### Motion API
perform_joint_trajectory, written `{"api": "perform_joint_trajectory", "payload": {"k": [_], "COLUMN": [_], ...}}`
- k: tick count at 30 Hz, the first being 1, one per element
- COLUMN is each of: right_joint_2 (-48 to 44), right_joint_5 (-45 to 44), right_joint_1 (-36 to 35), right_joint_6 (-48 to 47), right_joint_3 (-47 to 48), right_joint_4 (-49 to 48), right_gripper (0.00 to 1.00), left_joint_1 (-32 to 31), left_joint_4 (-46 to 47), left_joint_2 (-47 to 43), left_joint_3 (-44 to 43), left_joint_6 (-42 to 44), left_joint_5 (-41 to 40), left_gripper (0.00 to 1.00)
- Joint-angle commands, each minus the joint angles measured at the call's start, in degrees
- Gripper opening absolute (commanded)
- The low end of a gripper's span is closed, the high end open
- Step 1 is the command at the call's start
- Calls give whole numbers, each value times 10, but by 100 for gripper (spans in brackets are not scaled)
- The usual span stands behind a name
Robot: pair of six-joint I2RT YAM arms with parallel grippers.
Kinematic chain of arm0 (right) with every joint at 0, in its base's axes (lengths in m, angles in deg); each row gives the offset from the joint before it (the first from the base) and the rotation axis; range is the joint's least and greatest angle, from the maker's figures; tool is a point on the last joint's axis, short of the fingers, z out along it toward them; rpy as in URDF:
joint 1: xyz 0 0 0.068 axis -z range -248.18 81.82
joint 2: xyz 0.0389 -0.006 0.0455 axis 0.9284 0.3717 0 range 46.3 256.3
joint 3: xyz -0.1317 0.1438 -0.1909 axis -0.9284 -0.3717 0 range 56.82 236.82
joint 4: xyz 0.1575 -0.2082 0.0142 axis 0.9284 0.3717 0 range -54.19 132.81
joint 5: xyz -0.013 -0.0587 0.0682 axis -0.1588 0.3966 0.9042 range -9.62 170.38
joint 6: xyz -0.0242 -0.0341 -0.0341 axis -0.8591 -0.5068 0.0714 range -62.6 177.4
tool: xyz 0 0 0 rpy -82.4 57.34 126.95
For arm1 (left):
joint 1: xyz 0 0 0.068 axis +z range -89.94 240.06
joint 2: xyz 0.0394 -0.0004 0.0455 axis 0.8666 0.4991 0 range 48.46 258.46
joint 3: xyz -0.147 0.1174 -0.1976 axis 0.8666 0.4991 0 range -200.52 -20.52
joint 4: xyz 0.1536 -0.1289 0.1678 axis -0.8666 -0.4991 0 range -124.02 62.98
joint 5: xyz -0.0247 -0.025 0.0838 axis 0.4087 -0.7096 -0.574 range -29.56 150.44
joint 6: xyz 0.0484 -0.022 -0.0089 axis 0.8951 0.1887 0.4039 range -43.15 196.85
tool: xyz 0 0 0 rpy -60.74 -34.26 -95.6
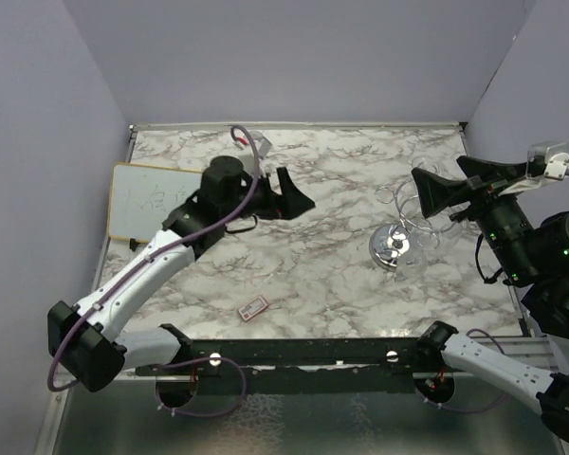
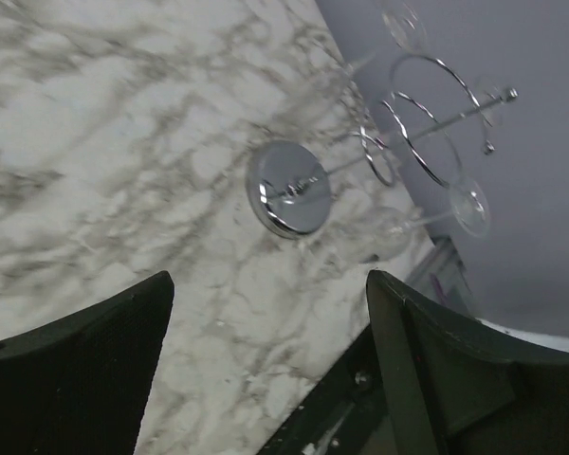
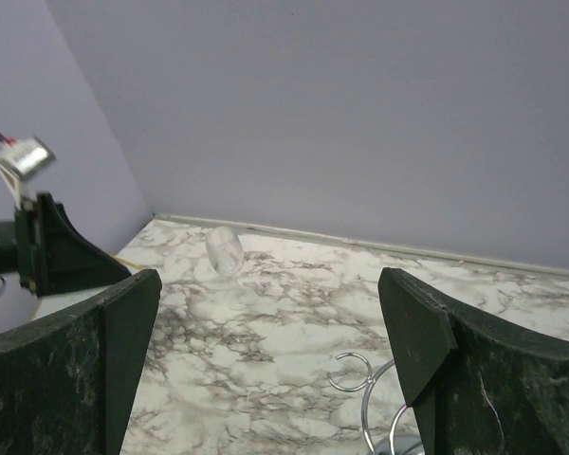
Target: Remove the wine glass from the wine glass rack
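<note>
Wine glass rack (image 1: 394, 248): chrome wire, with a round mirror base standing on the right half of the marble table (image 1: 341, 275). It has a central post and a ring of loops at its top.

Wine glass (image 2: 471, 207): clear, hanging upside down on the near side of the rack. Its foot is caught at loop level and its bowl is down beside the base. A second clear glass shows faintly on the rack's far side.

Left gripper (image 2: 270, 284): fingers spread wide, holding nothing. It is raised over mid-table, well apart from the rack and aimed toward it.

Right gripper (image 3: 270, 284): fingers spread wide, holding nothing. It sits well above the loops, reaching in from the right.

Whiteboard (image 1: 144, 201): framed, lying flat at the left edge.

Card (image 1: 253, 307): small, reddish, lying near the front rail.
</note>
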Motion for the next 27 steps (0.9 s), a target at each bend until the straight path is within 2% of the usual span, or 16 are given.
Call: {"api": "perform_joint_trajectory", "payload": {"k": [1,3,6,10,15,20,24,27], "right_joint_2": [-9,-10,-14,-27,-49,-64,-73,-79], "right_joint_5": [22,21,6,-4,-5,-16,-22,-20], "right_joint_1": [-2,-2,-2,-2,-2,-2,-2,-2], "right_joint_6": [37,45,66,89,97,94,93,92], "right_joint_3": [-16,-18,-23,-36,-47,-47,-50,-52], "right_joint_4": [-4,-4,-5,-20,-42,-55,-59,-60], "right_gripper": [100,100,100,100,100,100,99,99], "left_joint_1": [-109,-153,-213,-260,-275,-286,-292,-297], "left_joint_4": [311,361,379,415,439,439,439,439], "left_joint_2": [-3,7,44,114,189,255,315,326], "left_joint_3": [120,145,137,116,81,53,8,-16], "left_joint_6": [-197,-234,-251,-306,-364,-410,-410,-386], "left_joint_5": [30,3,-40,-64,-81,-96,-71,-71], "left_gripper": [86,86,85,78,67,63,52,53]}}
